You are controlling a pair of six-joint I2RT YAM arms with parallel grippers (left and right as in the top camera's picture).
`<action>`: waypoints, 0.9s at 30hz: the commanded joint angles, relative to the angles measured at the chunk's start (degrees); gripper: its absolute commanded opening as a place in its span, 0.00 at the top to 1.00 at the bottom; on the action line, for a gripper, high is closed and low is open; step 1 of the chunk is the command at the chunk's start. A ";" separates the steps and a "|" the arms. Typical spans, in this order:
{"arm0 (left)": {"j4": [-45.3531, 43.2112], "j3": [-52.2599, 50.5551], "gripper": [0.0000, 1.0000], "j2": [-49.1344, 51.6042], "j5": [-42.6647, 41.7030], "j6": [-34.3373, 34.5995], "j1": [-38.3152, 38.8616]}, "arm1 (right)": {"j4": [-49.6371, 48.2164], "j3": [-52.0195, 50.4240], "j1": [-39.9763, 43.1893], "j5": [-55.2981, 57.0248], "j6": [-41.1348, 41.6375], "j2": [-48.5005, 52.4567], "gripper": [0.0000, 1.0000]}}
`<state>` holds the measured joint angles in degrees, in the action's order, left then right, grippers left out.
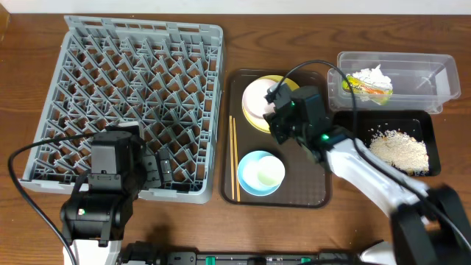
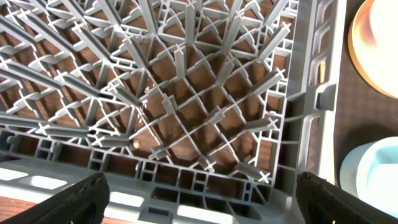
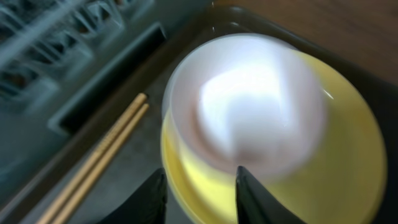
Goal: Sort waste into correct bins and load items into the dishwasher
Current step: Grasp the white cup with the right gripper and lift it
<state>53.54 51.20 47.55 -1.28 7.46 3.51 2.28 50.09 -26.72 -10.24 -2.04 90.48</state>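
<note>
White bowl (image 3: 249,106) sits stacked on the plate (image 3: 348,155) on the tray (image 1: 305,188), so I hold the R gripper (image 3: 200,193) part-open and empty at its near rim for a pinch, w/ the L gripper (image 2: 202,202) wide open, empty, over the rack (image 2: 297,93) corner.

The dish rack (image 1: 132,88) is coloured grey, and a criss-cross grid pattern is seen all over its floor. The table (image 1: 294,37) is made of streaky brown wood. The serving tray (image 1: 302,188) is coloured dark brown. The plate (image 3: 348,155) is yellow and the bowl (image 3: 249,106) white. Another bowl (image 1: 250,188) is light blue. The chopsticks (image 1: 234,158) are pale wood. A white tissue (image 1: 372,75) and a green-and-orange wrapper (image 1: 372,90) are seen through the clear tub (image 1: 434,85). Beige crumbs (image 1: 401,151) are seen against the shiny black tray (image 1: 423,121).
</note>
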 commanded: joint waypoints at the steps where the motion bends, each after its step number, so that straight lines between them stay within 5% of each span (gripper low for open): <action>1: 0.04 1.16 0.04 -0.07 0.48 0.09 0.17 | 5.25 0.72 -0.46 -2.67 4.22 -9.60 0.63; 9: 0.04 1.16 0.04 -0.07 0.48 0.09 0.17 | 26.45 0.66 -0.48 -4.20 14.36 -14.71 0.62; 12: 0.00 1.16 0.04 -0.07 0.48 0.09 0.17 | 33.51 0.28 -0.94 -4.63 14.47 -13.14 0.68; 25: 0.22 1.16 0.04 -0.07 0.46 0.09 0.17 | 35.04 0.04 -3.50 -4.83 17.22 -4.85 0.79; 27: 0.24 1.16 0.04 -0.07 0.46 0.11 0.17 | 35.01 0.04 -3.52 -4.83 17.27 -4.20 0.87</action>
<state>53.60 51.22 47.53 -1.28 7.46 3.49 37.23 50.43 -29.65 -14.61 13.56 84.82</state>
